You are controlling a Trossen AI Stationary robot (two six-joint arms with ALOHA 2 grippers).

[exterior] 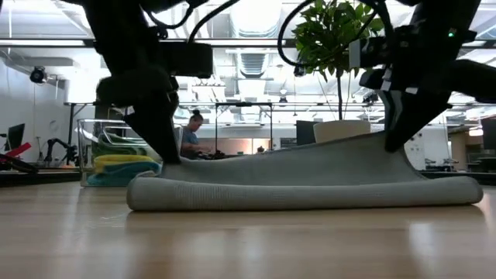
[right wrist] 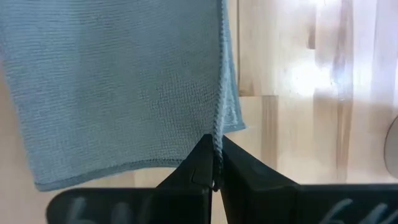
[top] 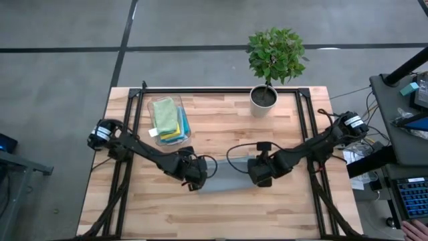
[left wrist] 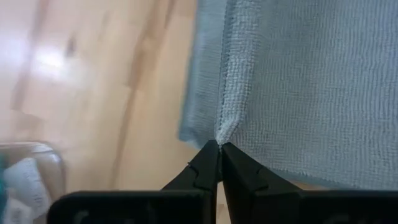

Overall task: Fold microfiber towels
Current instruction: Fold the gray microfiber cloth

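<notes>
You have one grey towel (top: 227, 179) out on the table (top: 221, 217), just beside the clear bin (top: 148, 114). Inside that one bin you can count three more towels: green (top: 163, 112), yellow (top: 175, 134) and light blue (top: 185, 124). Two grippers work here, left (top: 195, 182) and right (top: 257, 179). One potted plant (top: 274, 60) stands near the bin.

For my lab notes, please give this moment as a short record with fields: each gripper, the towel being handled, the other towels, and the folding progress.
left gripper: shut on one corner of the grey towel
right gripper: shut on the opposite corner
grey towel: middle of the table, held edge lifted over the layer lying flat
other towels: stacked in the clear bin behind the left arm, green on top
progress: fold under way, towel not yet released
</notes>
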